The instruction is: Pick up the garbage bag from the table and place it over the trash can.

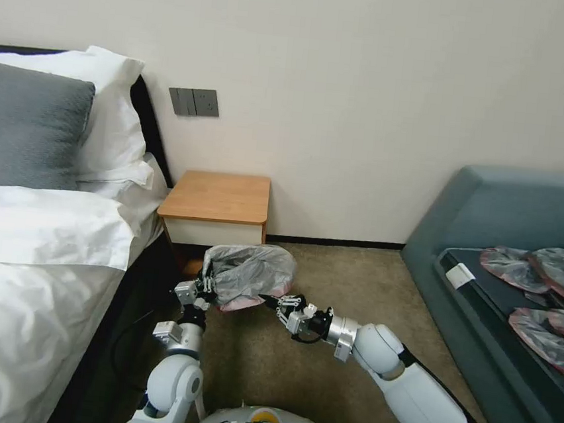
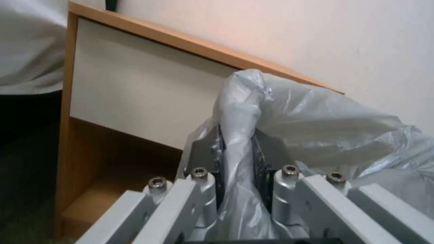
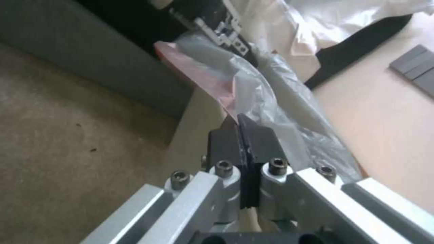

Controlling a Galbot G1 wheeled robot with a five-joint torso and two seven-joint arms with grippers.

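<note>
Head view: thin translucent grey garbage bag (image 1: 249, 275) with pinkish-red rim stretched between both grippers, low before orange-brown wooden table (image 1: 220, 197) — left gripper (image 1: 205, 288) clamped on one side, right gripper (image 1: 272, 300) pinched tight on opposite rim — mouth axis spanning left-right.

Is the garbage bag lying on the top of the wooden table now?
No, the garbage bag hangs between the left gripper and right gripper, below the table.

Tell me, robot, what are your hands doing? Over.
Left gripper and right gripper both pinching the garbage bag, stretched between them, low before the table. Nothing in the way.
</note>
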